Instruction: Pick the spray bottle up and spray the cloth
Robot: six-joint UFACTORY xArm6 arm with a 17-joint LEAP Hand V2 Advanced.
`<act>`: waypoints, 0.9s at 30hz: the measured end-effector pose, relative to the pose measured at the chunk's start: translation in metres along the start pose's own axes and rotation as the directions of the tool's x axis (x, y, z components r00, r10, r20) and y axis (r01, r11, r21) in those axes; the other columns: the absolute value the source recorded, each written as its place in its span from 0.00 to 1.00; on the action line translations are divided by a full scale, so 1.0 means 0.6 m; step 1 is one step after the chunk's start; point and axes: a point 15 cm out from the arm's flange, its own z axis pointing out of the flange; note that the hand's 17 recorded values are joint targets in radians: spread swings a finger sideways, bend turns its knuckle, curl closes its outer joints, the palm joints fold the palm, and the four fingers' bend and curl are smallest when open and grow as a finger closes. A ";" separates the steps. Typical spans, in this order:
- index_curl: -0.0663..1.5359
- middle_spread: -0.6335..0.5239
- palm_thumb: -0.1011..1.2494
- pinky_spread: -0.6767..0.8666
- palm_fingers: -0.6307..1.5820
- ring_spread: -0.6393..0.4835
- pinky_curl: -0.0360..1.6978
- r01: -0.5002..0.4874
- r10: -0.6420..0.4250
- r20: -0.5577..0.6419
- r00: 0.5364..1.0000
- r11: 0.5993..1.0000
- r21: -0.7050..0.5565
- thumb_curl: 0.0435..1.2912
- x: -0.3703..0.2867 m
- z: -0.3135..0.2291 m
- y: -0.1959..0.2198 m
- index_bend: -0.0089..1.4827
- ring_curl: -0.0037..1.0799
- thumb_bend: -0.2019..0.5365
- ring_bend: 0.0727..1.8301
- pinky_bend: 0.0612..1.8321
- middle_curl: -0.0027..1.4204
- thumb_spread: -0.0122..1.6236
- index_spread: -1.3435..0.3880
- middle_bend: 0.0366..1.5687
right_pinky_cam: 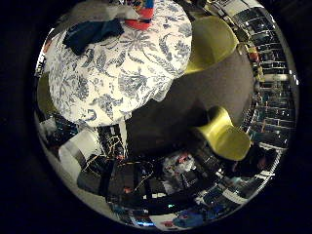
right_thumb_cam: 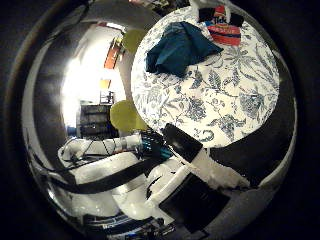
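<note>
Hand (right_thumb_cam: 165, 175): held well above the desk; whether its fingers are curled cannot be told.
Desk (right_thumb_cam: 225, 105): round, covered by floral fabric.
Cloth (right_thumb_cam: 179, 47): soft, crumpled.
Spray bottle (right_thumb_cam: 222, 22): beside cloth; judged light, rigid, best gripped at the neck.

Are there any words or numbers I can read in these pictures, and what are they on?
None can be read.
Spray bottle on the flowered tablecloth: its red and blue label has some print, but it is too blurred and small to make out.
Teal cloth: no writing on it.
Yellow chairs: no writing on them.
Shelves in the room behind: too small to tell if anything is written there.
</note>
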 end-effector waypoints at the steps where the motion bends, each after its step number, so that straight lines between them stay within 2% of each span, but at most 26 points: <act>1: 0.26 0.52 0.47 0.70 0.44 0.71 0.01 0.001 -0.001 -0.002 1.000 1.000 0.001 0.19 -0.001 0.000 0.000 0.13 0.22 0.24 0.24 0.50 0.27 0.67 0.59 0.23; 16: 0.26 0.53 0.47 0.70 0.44 0.71 0.01 -0.004 0.004 0.002 1.000 1.000 0.001 0.19 -0.003 0.001 -0.004 0.13 0.21 0.25 0.24 0.50 0.27 0.68 0.59 0.23; 21: 0.26 0.50 0.48 0.70 0.46 0.67 0.01 -0.014 0.012 0.059 0.998 0.999 0.038 0.20 -0.011 0.011 -0.023 0.13 0.22 0.25 0.27 0.51 0.27 0.68 0.59 0.24; 25: 0.26 0.48 0.49 0.68 0.47 0.64 0.01 -0.144 0.128 0.139 0.982 0.983 0.112 0.20 0.039 0.010 -0.010 0.12 0.23 0.25 0.28 0.52 0.28 0.68 0.59 0.27; 27: 0.26 0.47 0.49 0.67 0.47 0.63 0.01 -0.171 0.150 0.150 0.977 0.975 0.141 0.21 0.068 -0.009 -0.012 0.12 0.23 0.24 0.29 0.53 0.28 0.68 0.59 0.27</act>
